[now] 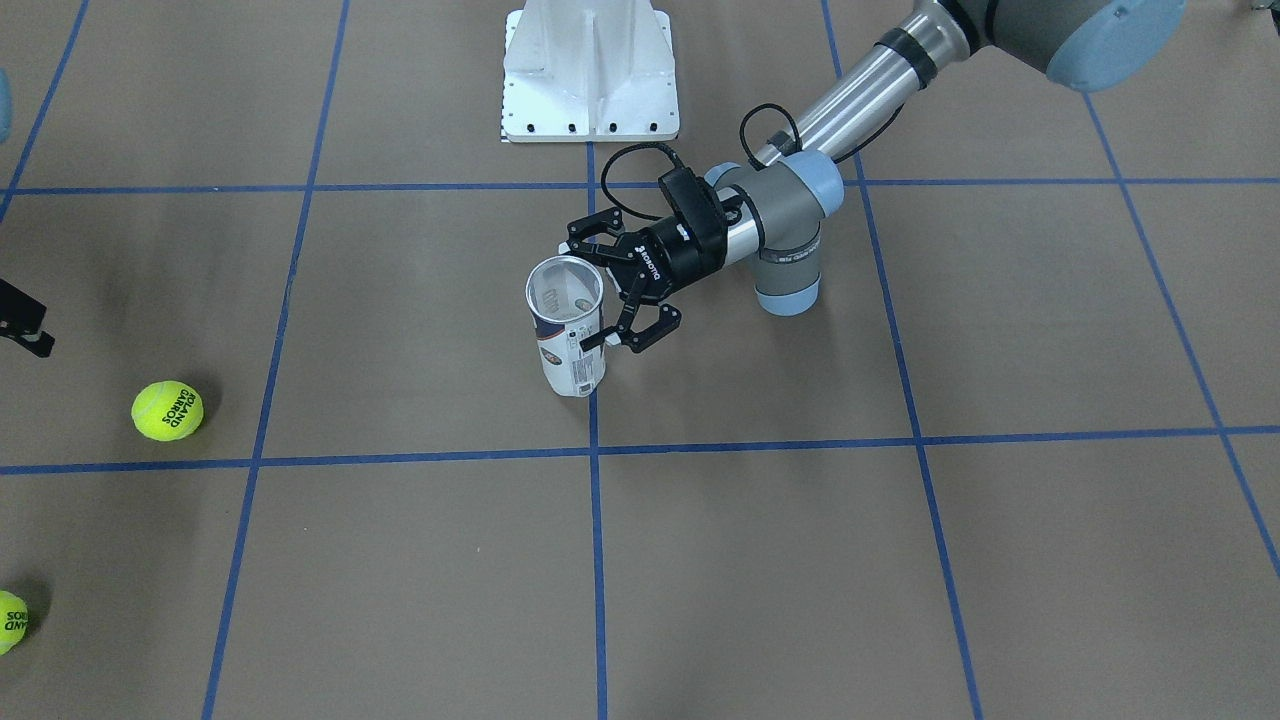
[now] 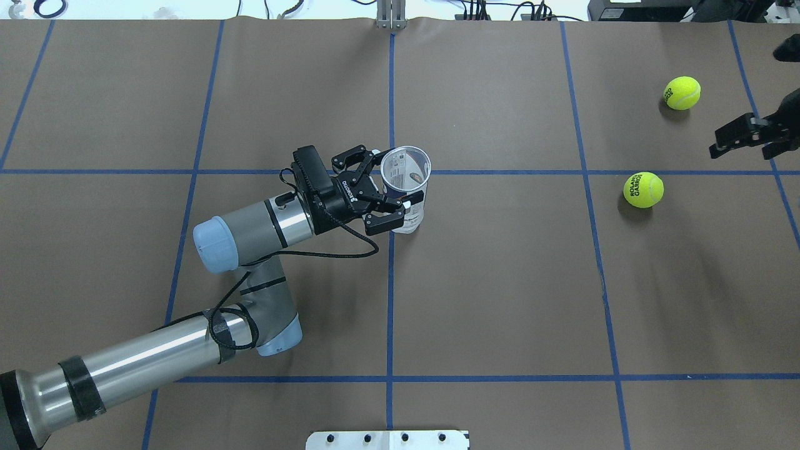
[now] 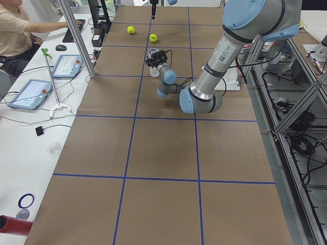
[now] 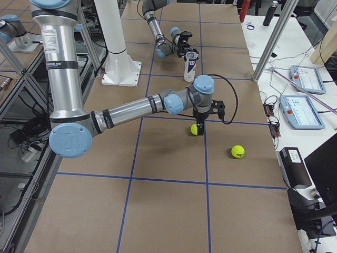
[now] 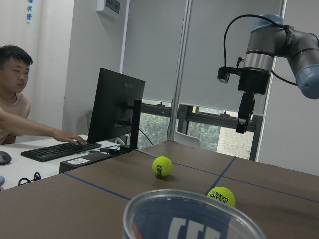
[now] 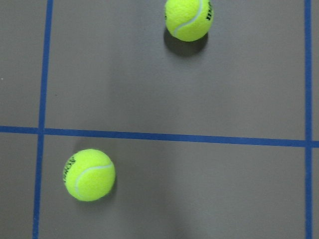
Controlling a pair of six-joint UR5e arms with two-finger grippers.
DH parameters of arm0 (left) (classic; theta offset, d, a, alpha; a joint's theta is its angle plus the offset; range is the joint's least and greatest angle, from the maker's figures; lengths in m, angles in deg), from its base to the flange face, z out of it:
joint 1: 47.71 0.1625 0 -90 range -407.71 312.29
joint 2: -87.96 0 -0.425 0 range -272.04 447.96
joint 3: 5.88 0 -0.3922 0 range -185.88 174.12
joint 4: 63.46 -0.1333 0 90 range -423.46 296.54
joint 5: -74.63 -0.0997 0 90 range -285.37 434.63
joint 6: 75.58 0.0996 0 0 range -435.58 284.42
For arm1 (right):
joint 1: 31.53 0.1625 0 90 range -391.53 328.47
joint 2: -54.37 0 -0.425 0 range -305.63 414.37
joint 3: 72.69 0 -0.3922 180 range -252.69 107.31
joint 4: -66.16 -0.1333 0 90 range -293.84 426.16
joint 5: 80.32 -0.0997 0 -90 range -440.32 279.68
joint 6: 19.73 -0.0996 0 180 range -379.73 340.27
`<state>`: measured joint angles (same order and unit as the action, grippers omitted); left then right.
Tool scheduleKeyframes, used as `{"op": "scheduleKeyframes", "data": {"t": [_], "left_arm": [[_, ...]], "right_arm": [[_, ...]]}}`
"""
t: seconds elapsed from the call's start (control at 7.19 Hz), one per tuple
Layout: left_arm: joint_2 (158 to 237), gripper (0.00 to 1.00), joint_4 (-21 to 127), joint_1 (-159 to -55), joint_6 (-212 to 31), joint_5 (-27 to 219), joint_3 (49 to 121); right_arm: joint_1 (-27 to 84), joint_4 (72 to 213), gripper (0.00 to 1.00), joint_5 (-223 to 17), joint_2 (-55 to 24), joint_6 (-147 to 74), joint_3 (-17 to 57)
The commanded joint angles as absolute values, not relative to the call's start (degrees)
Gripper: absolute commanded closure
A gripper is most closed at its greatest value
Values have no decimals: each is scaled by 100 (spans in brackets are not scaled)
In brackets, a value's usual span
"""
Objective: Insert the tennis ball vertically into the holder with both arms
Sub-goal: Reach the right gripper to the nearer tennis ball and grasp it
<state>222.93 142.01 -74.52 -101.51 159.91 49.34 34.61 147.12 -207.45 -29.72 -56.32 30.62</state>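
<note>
The holder [image 1: 567, 330] is a clear can with a white and navy label, standing upright near the table's middle, open end up; it also shows in the overhead view [image 2: 406, 187]. My left gripper [image 1: 585, 293] reaches in level, with a finger on each side of the holder, but is open and not gripping it. The holder's rim [image 5: 192, 214] fills the bottom of the left wrist view. Two yellow tennis balls [image 2: 643, 189] [image 2: 682, 92] lie on the table at my right. My right gripper [image 2: 720, 141] hangs open and empty, pointing down above them. Both balls show below it [image 6: 89, 174] [image 6: 188, 19].
The white pedestal base [image 1: 590, 70] stands at the robot's edge of the table. Blue tape lines [image 2: 390, 281] mark a grid on the brown surface. An operator [image 3: 15, 30] sits at a side desk with tablets and a monitor.
</note>
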Motion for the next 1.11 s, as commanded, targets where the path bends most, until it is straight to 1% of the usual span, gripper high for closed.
{"op": "scheduleKeyframes", "data": {"t": [0.0,0.28,0.97], "left_arm": [[22296,1,14203,-7452,-10151,15989,4941],[22288,1,14203,-7443,-10151,15989,4941],[22296,1,14194,-7443,-10151,15989,4941]], "right_arm": [[2467,14482,0,-19786,-2703,-6594,2902],[2025,14473,0,-19144,-2527,-6667,2576],[1514,14482,0,-18263,-2359,-6605,2031]]}}
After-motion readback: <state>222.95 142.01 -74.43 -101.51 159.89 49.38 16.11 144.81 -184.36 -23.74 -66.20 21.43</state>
